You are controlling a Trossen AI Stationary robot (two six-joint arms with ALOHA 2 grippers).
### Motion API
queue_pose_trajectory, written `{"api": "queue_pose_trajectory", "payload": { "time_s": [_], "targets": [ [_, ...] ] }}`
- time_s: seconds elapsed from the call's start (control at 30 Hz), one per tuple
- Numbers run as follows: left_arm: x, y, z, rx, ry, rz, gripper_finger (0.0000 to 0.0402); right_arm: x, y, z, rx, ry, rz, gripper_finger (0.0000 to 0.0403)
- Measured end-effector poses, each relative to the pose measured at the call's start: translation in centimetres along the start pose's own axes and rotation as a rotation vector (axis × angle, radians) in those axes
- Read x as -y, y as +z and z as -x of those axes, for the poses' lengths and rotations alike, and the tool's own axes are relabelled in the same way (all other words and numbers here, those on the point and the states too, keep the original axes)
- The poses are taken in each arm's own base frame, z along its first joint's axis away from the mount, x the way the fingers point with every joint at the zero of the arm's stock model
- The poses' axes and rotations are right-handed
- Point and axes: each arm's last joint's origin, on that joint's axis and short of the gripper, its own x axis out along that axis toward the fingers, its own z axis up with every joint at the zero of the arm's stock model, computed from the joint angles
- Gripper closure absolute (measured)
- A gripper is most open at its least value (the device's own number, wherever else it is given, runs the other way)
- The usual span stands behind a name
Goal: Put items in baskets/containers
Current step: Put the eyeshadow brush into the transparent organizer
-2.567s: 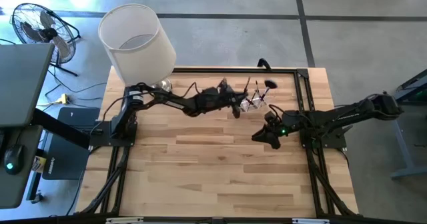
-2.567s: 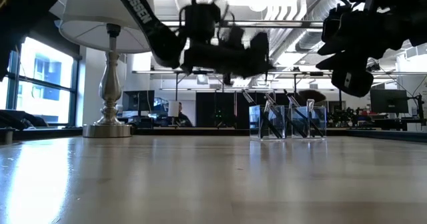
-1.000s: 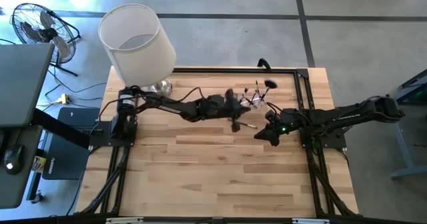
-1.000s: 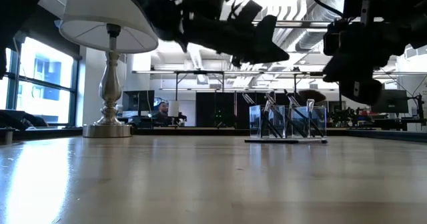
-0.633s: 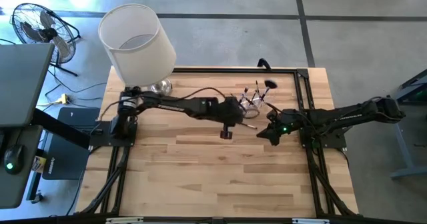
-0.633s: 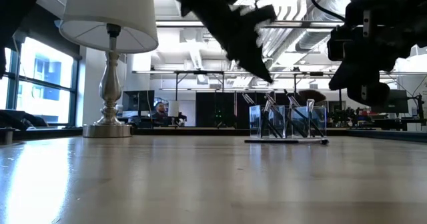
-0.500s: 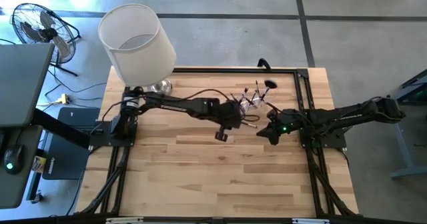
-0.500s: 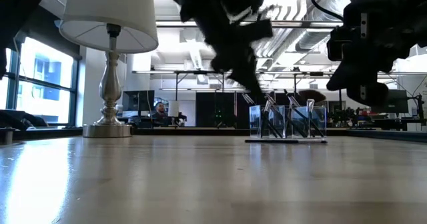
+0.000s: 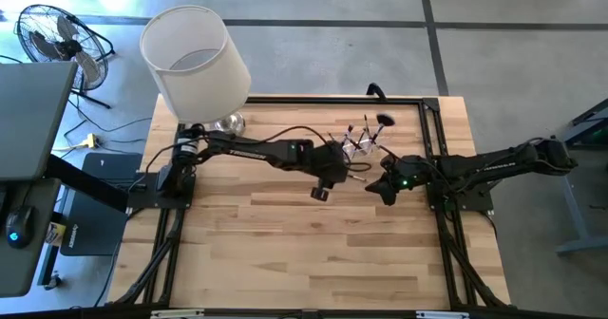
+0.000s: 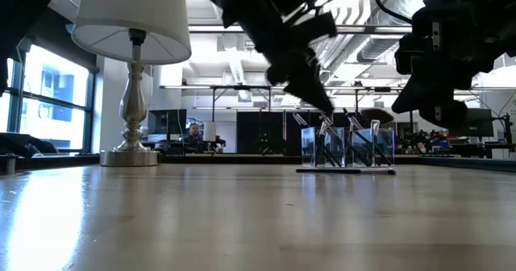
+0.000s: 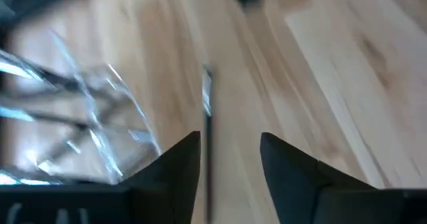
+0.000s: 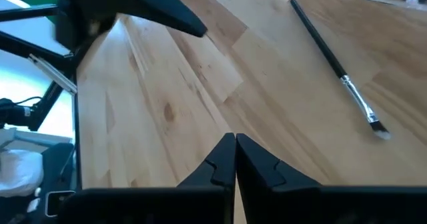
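Over a wooden table (image 9: 285, 234), the left gripper (image 11: 230, 154) hovers with its fingers (image 11: 180, 164) parted and empty, poised above 1 loose makeup brush (image 11: 206, 111) lying flat just beside the clear holder (image 9: 359, 146). That holder, near the table's far edge and well apart from the white lamp (image 9: 195, 58), already has several brushes (image 9: 366, 129) standing in it, among them 1 with a fluffy head. In the low view the loose brush shows as a thin dark line on the wood directly in front of the holder. The right gripper (image 12: 235, 159) waits just on the holder's other side, its fingers pressed together and holding nothing, with the same brush lying ahead of it.

The step in hand appears to be a pick-up of this last stray brush. The next move likely calls for the left gripper to drop straight down with the handle between its fingers, pinch the slim handle, then lift it away from the holder and pass it to the right gripper without knocking the brushes already inside.

Compared with 2.6 s ago, the left arm has swung off the holder toward the table's middle and tilted down, and the brush now lies on the wood where none showed before.
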Motion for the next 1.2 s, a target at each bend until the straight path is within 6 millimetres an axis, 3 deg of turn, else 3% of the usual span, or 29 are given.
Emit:
{"api": "queue_pose_trajectory", "payload": {
  "time_s": [0.1, 0.23, 0.47, 0.83, 0.97, 1.2],
  "targets": [
    [-0.1, 0.3, -1.1, 0.053, 0.029, 0.004, 0.0237, 0.2, -0.1, 0.0, -0.009, -0.025, 0.017, 0.0399],
    [0.5, -0.7, -2.5, -0.002, 0.002, 0.028, 0.0235, 1.1, -0.7, 0.1, -0.039, -0.149, 0.092, 0.0401],
    [1.0, -1.9, -2.7, -0.127, -0.026, 0.164, 0.0235, 1.4, -2.1, 1.1, -0.142, -0.432, 0.268, 0.0402],
    [1.9, -3.2, -1.4, -0.284, -0.177, 0.320, 0.0272, -0.1, -5.2, -0.4, -0.113, -0.562, 0.538, 0.0400],
    [2.9, -4.9, -1.9, -0.339, -0.218, 0.368, 0.0292, 0.1, -5.1, -1.4, -0.078, -0.602, 0.537, 0.0379],
    [5.5, -8.4, 0.5, -0.343, -0.249, 0.491, 0.0312, 0.5, -4.8, -3.4, -0.081, -0.599, 0.510, 0.0309]
  ]
}}
